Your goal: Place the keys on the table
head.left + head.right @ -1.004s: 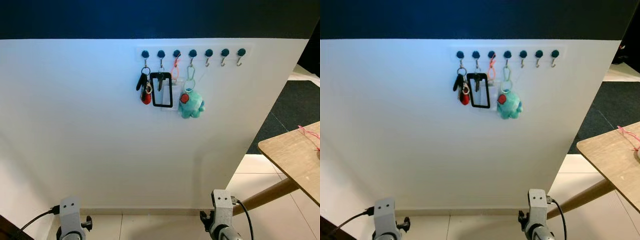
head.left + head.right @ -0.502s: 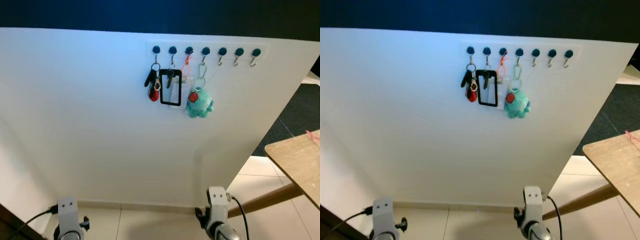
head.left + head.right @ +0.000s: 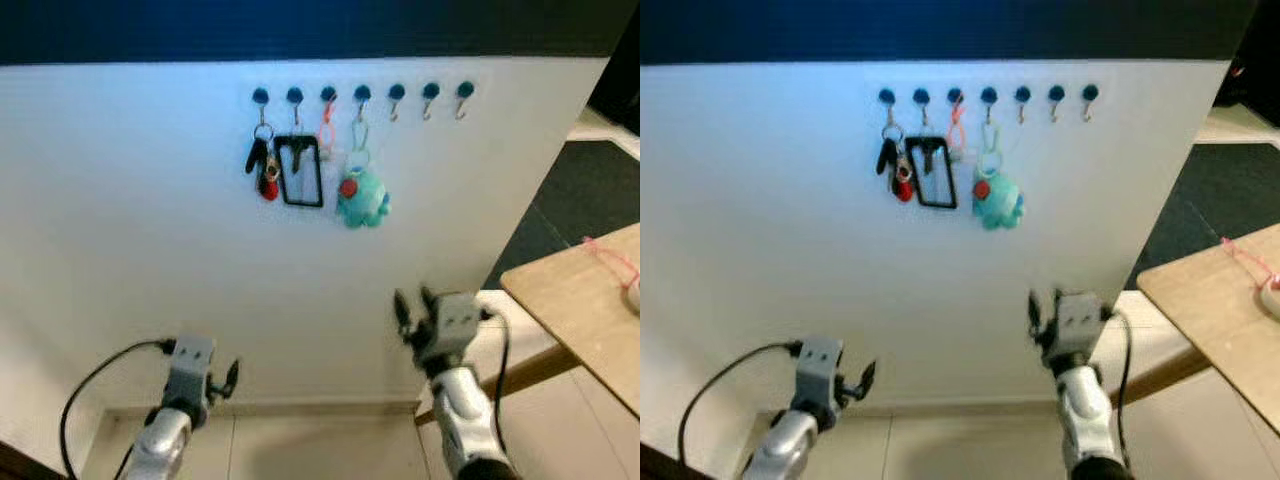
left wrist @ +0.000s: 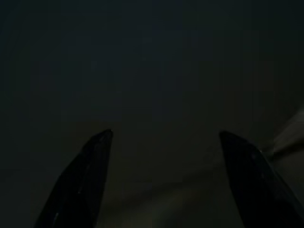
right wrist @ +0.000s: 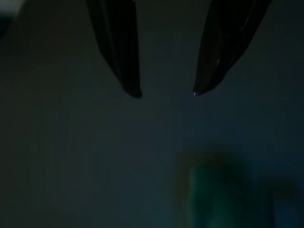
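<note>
keys (image 3: pixel 262 166) hanging from a wall hook in the upper centre, right gripper (image 3: pixel 411 302) raised at lower centre, fingers apart and empty, left gripper (image 4: pixel 164 137) low, open, empty, wooden table (image 3: pixel 585 310) at right edge

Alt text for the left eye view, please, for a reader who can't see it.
Keys, a black card holder and a teal plush hang from wall hooks. Below, the right gripper is raised with jaws open, the left gripper lower. A wooden table stands at right.
</note>
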### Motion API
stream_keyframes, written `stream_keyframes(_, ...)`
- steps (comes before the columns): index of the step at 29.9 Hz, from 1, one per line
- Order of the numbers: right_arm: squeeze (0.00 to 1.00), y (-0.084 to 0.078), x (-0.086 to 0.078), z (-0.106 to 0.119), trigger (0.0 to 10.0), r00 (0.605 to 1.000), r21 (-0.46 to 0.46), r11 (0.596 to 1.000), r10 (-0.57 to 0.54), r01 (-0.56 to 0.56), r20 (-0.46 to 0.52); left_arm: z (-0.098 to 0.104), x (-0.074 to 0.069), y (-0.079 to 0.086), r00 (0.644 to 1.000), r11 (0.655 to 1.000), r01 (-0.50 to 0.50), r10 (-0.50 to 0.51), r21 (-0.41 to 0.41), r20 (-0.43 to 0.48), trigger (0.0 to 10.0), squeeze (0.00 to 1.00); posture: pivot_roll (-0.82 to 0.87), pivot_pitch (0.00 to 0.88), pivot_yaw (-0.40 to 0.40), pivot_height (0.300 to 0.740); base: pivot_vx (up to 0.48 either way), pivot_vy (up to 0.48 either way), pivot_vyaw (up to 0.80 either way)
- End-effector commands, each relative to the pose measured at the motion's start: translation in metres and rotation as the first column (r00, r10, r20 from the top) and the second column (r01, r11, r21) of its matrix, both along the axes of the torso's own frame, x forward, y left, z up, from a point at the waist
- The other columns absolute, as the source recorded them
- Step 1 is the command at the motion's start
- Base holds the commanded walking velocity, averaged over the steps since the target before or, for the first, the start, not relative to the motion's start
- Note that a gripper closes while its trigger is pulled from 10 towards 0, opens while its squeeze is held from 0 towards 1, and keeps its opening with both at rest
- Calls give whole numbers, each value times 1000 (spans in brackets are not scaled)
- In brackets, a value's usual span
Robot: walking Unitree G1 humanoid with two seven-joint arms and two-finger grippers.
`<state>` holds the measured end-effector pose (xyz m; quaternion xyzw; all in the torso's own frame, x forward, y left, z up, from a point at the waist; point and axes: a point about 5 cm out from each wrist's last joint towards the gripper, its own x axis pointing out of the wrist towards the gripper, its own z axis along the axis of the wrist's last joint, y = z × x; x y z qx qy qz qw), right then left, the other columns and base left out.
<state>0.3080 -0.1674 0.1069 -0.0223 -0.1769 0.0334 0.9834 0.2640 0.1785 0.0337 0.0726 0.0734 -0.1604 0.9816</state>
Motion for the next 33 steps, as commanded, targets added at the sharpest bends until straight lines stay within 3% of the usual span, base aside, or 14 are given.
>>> stream_keyframes(1,0,-3,3,17,10000,996,33,999,-28,25,84,13,1,-8,994,995,95,-95,14,48,10000,0,21,60,9,740,0,0,0)
stream_keyframes(2,357,-5,5,27,10000,991,42,999,-39,34,128,20,4,-13,989,992,123,-124,24,75,10000,0,21,60,9,740,0,0,0)
stream_keyframes(3,357,-5,5,27,10000,991,42,999,-39,34,128,20,4,-13,989,992,123,-124,24,75,10000,0,21,60,9,740,0,0,0)
stream_keyframes(4,1000,-5,6,39,10000,983,47,998,-42,35,178,31,7,-18,982,989,150,-150,13,115,10000,0,19,58,8,740,0,0,0)
stream_keyframes(8,1000,-4,14,69,10000,964,111,994,-33,4,262,64,15,-31,955,981,193,-189,5,228,10000,0,18,55,8,740,0,0,0)
stream_keyframes(9,671,-2,17,73,10000,966,117,993,-5,-26,258,69,17,-32,949,981,192,-194,34,248,10000,0,17,51,8,740,0,0,0)
stream_keyframes(10,671,0,20,76,10000,967,119,992,14,-46,255,72,18,-33,946,980,189,-197,55,259,10000,0,17,51,8,740,0,0,0)
stream_keyframes(11,0,1,23,80,10000,968,139,988,28,-65,249,77,21,-33,944,983,179,-186,52,272,10000,0,16,50,11,740,0,0,0)
stream_keyframes(24,20,4,42,74,10000,981,159,970,167,-181,98,88,22,-40,950,981,191,-194,37,245,10000,0,13,37,9,740,0,0,0)
stream_keyframes(26,576,6,42,72,10000,978,156,966,193,-204,81,89,22,-42,949,980,195,-197,32,247,10000,0,12,39,8,740,0,0,0)
stream_keyframes(28,725,8,43,69,10000,979,144,968,198,-203,51,94,21,-46,944,978,210,-204,5,258,10000,0,13,40,5,740,0,0,0)
stream_keyframes(31,522,9,45,67,10000,981,134,972,190,-192,27,109,16,-57,917,948,301,-259,-102,304,10000,0,15,41,4,740,0,0,0)
stream_keyframes(32,0,9,46,68,10000,980,127,972,196,-198,26,116,12,-63,899,922,358,-298,-147,321,10000,0,15,41,4,740,0,0,0)
stream_keyframes(33,0,9,46,68,10000,979,122,972,201,-203,26,121,9,-67,885,902,396,-324,-174,333,10000,0,15,41,4,740,0,0,0)
